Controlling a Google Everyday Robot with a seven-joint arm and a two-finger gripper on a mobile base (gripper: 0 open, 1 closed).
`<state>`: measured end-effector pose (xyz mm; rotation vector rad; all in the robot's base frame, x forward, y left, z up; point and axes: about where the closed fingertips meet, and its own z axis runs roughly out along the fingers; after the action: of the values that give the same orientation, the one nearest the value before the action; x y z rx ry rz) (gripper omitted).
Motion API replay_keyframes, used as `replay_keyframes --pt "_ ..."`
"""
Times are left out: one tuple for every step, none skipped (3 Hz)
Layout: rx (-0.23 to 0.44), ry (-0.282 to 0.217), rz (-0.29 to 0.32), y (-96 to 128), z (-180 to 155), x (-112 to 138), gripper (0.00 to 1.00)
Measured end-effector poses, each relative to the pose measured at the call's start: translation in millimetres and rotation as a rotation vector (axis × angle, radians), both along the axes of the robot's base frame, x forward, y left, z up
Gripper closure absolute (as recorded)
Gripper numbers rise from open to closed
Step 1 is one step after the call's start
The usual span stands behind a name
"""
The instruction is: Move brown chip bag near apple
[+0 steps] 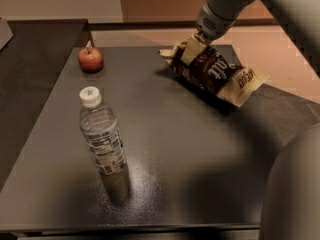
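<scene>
We see the gripper (191, 48) at the back right, fingers pinching the crinkly dark brown chip bag (220, 71), far from the small red apple (90, 60).

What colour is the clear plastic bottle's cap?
White cap, camera view; gripper grips crinkly brown chip bag.

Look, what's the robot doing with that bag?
The robot's gripper is pinching the brown chip bag at the end closest to the apple. The bag is at the far right of the dark table. The apple sits at the far left corner, well apart from the bag, so the bag is not yet near it. A water bottle stands upright nearer the front.
</scene>
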<state>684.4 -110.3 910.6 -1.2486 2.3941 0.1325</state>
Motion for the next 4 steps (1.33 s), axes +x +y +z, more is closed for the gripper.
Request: replay_keyframes --pt "0.002 -0.028 0.029 6.0 8.5 3.8 1.0" --pt "-0.026 -0.05 0.114 12.2 -32.2 14.1 1.0" --pt "-0.026 -0.074 0.171 25.7 -47.1 22.5 1.0" --pt "-0.026 -0.074 0.171 25.7 -47.2 22.5 1.0"
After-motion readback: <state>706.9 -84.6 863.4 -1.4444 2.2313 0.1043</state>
